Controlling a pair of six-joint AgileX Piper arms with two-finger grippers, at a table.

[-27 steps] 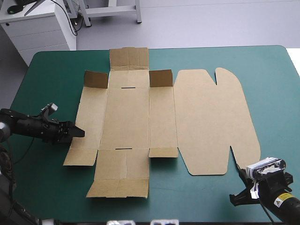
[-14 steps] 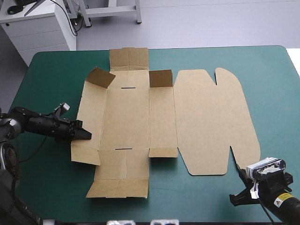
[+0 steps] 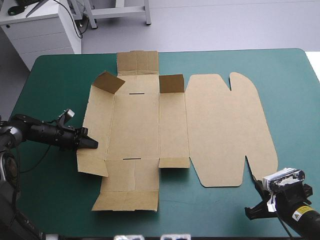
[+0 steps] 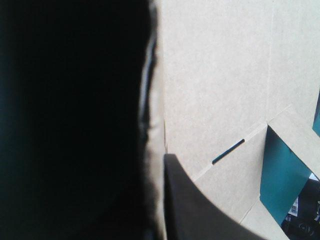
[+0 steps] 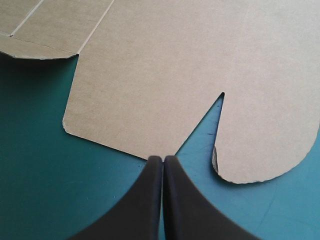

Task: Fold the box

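Lying mid-table on the teal-green cover (image 3: pixel 225 60) as a cut brown sheet: the box (image 3: pixel 150 125), long axis from 9 to 3 o'clock, rounded lid (image 3: pixel 225 130) pointing to 3. Mostly flat, tilted up slightly along the 9 o'clock wall (image 3: pixel 97 125), with 2 small flaps (image 3: pixel 107 81) at 11 and 12 standing up. Clamped at that 9 o'clock wall by the left gripper (image 3: pixel 92 143), board edge pinched between black fingers (image 4: pixel 200 215). Parked at 5 o'clock, near the lid's notched edge but apart from it: right gripper (image 3: pixel 248 212), fingers pressed together in 1 pointed arch.
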